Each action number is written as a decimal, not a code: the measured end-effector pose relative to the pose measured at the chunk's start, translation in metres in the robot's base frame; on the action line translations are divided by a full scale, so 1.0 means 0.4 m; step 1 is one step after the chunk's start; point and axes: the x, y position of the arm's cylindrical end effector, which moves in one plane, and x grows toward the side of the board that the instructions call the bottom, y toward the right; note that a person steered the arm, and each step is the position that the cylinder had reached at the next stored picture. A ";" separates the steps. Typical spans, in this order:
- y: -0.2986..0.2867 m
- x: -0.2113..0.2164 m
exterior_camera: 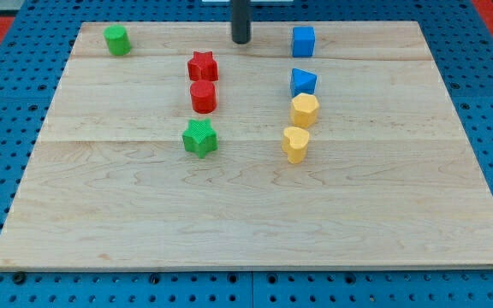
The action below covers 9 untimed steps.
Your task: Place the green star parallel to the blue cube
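Note:
The green star (199,138) lies near the board's middle, left of centre. The blue cube (303,40) sits near the view's top, right of centre. My tip (241,39) is near the view's top edge, left of the blue cube and well above the green star, touching no block.
A red star (202,66) and a red cylinder (203,97) stand in a column above the green star. A blue triangular block (303,82), a yellow hexagon (305,110) and a yellow heart (295,144) line up below the blue cube. A green cylinder (116,39) sits at top left. The wooden board (255,214) rests on a blue pegboard.

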 end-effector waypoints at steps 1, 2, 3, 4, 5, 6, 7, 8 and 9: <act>0.010 -0.008; 0.009 -0.016; 0.012 -0.013; 0.012 -0.012; 0.020 0.125; 0.027 0.275; 0.002 0.463; -0.043 0.614; -0.204 0.653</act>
